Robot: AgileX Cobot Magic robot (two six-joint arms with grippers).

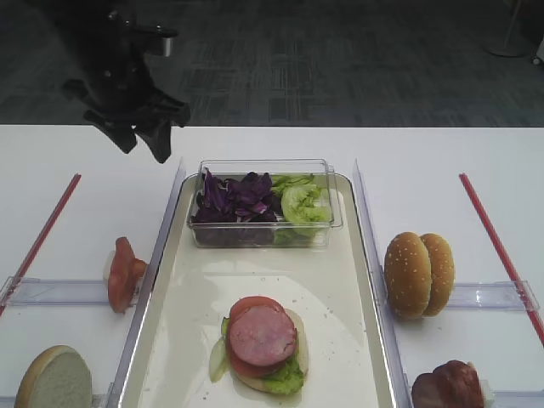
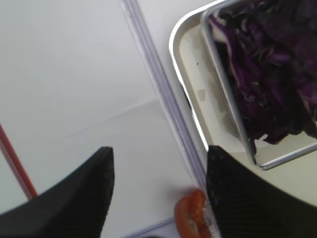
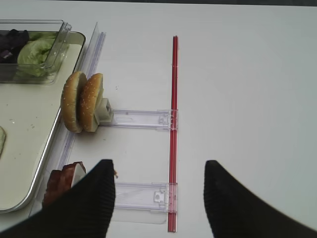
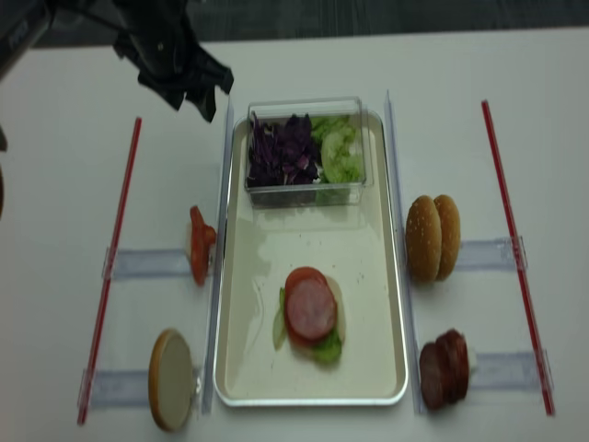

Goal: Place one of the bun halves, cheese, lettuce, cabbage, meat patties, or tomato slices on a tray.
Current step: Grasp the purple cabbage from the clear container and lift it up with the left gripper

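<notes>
Bottom bun (image 1: pixel 255 380) mostly under stack.

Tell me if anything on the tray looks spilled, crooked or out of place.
Nothing stands out. The clear box of cabbage and lettuce sits square at the tray's far end, and the stack with a meat patty on top looks tidy.

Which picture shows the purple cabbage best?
The left wrist view: the cabbage is close up in the upper right, in its clear box. Both high views show it smaller; the right wrist view catches only a dark corner.

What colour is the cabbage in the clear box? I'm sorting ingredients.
Dark purple cabbage, clearest in the exterior high view.
</notes>
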